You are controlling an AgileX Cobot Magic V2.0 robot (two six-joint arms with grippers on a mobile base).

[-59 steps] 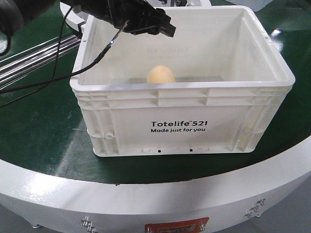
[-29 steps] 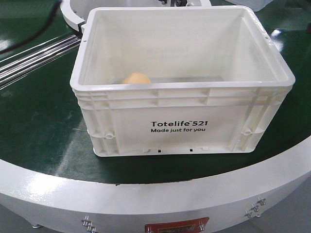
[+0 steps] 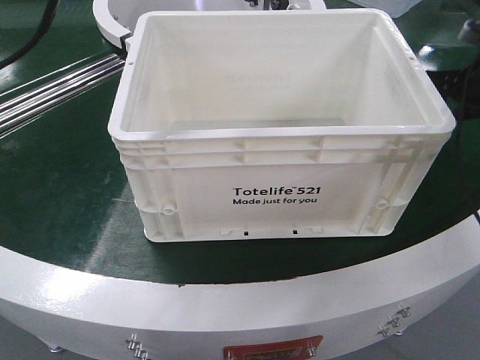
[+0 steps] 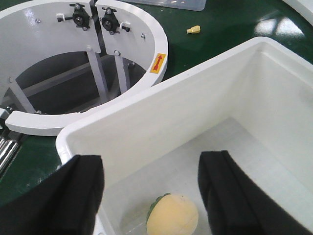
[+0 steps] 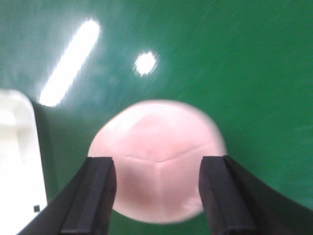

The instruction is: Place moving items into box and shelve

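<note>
Pulls left gripper (image 4: pixel 151 191), jaws apart, back from box (image 3: pixel 281 133) leaving yellow fruit (image 4: pixel 172 215) inside; straddles blurry pink ball (image 5: pixel 156 142) with right gripper (image 5: pixel 159 196) spread wide, likely needs closing then lifting.

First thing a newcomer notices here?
The big white Totelife crate sits centre on the green table. Inside it, below the open left gripper, lies a yellow fruit. A blurred pink ball fills the right wrist view, between the open jaws of the right gripper.

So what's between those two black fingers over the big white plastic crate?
A round, green-tipped pale-yellow fruit on the floor of the white plastic crate, under the open left gripper (left wrist view).
</note>
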